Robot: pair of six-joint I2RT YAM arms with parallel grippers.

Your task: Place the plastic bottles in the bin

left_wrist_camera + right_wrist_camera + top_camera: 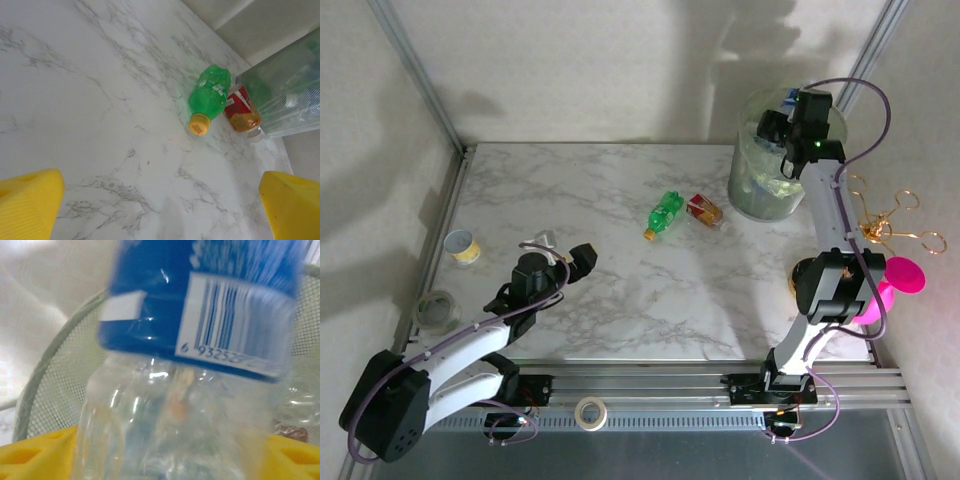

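Closest to the right wrist lens, a clear blue-labelled bottle [190,365] shows blurred between the yellow fingers of the right claw [172,452], above the bin [45,370]; whether it is gripped or loose I cannot tell. Left claw [160,200] hangs spread wide and empty over the worktop [75,75], facing a green bottle [210,95] and a red-labelled bottle [241,107] lying close together near the bin. Both look empty, light, thin-walled and slick, so I judge a gentle pinch across the mid-body safer than the tapered neck.

Overhead camera looks down over the table [620,300]; left wrist shares its green bottle [210,95]; right wrist sits close above the bin [55,347].
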